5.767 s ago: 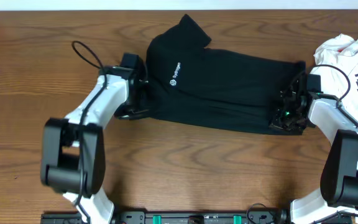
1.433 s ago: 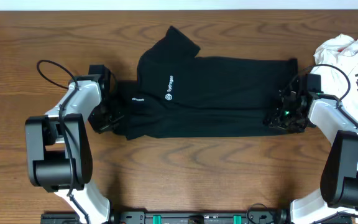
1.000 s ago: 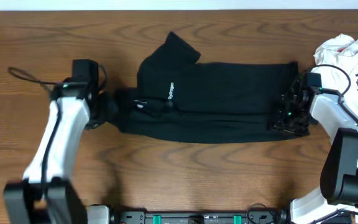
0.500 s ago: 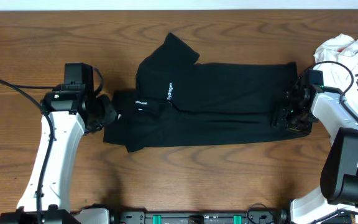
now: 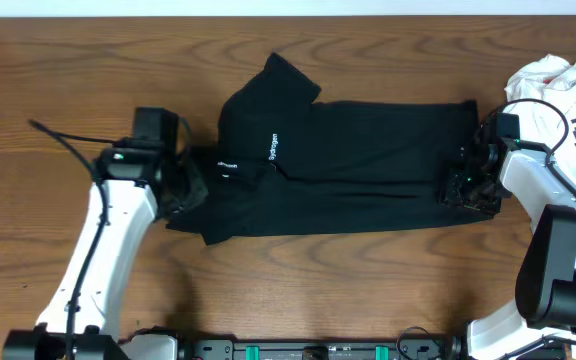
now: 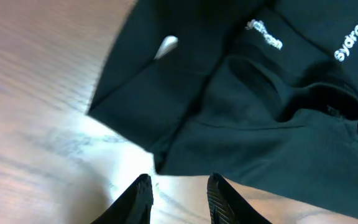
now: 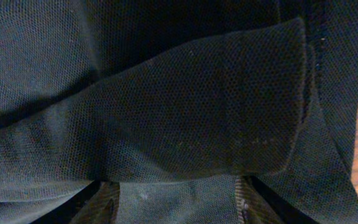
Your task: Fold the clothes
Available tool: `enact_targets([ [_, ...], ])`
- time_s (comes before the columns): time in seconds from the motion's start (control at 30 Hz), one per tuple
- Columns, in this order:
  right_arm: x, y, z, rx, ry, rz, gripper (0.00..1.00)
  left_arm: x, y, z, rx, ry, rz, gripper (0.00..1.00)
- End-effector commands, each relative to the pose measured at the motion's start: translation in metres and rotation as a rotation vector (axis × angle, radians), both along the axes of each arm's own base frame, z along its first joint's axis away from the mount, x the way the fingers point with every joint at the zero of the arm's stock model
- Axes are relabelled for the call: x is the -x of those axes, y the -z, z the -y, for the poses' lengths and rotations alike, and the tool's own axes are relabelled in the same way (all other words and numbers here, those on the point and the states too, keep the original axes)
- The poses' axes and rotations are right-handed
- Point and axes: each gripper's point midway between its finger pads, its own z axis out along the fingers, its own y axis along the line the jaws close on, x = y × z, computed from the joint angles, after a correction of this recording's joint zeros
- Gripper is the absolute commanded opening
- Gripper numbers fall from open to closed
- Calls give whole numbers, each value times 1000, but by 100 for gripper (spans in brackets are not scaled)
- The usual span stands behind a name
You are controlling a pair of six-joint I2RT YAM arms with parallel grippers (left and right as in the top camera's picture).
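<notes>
Raised up, left tool (image 6: 179, 183) hovers spread beside the shirt (image 5: 368, 160).

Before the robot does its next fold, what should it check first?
1. Left claw open and empty: ok.
2. Left claw off the cloth, over bare table beside the shirt's corner: ok.
3. Black shirt lying flat: not ok, its left end is rumpled and doubled over.
4. Right claw gripping the shirt's right edge: cannot tell, its fingers are spread with cloth filling the view.
5. White clothes lying apart from the shirt: ok.
</notes>
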Motion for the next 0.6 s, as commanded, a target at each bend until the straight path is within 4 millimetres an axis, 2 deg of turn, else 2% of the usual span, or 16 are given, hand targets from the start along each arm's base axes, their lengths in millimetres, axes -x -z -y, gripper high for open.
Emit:
enact_targets([
  [0.0, 7, 5, -1, -16, 16, -27, 57, 8, 18, 8, 2, 26, -31, 32],
  [0.13, 10, 5, -2, -18, 15, -40, 58, 6, 24, 22, 0, 95, -6, 31],
  [0.2, 9, 5, -2, -17, 15, -38, 59, 1, 22, 33, -11, 198, 31, 31],
  [0.27, 8, 5, -1, -17, 16, -33, 61, -6, 19, 49, -34, 372, 91, 32],
  [0.37, 7, 5, -1, -16, 16, -27, 63, -17, 14, 69, -56, 535, 175, 43],
  [0.43, 6, 5, -1, -16, 15, -27, 71, -25, 10, 78, -69, 605, 228, 43],
  [0.57, 8, 5, -1, -17, 16, -34, 97, -43, 1, 86, -84, 655, 327, 44],
])
